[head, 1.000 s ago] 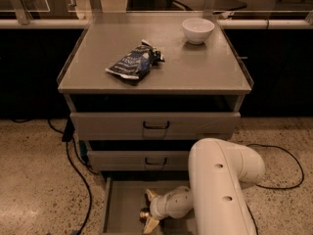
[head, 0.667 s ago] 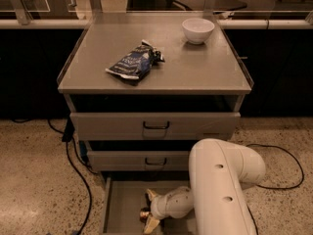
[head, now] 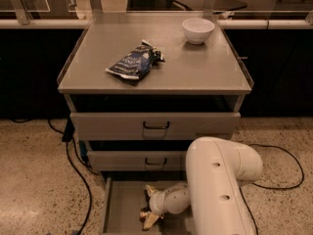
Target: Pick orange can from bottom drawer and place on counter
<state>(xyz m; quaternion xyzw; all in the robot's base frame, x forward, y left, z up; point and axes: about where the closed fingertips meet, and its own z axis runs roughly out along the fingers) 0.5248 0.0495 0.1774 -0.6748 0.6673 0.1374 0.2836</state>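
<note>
While claw (head: 148,205) sits low inside bottom drawer (head: 120,199), I make out orange can (head: 143,213) right at its tip, on drawer floor. Claw stands wide, not gripping it. Tabletop (head: 195,67) carries snack bag (head: 133,61), bowl (head: 198,30). I judge can light, thin-walled, slick, dent-prone. Take mid-body, moderate squeeze.

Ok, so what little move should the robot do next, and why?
Probably settle the end effector on the orange can and take hold before lifting. The end effector is down inside the open bottom drawer, right at the can, and the counter holds only a snack bag and a white bowl, so the can is not out yet.
</note>
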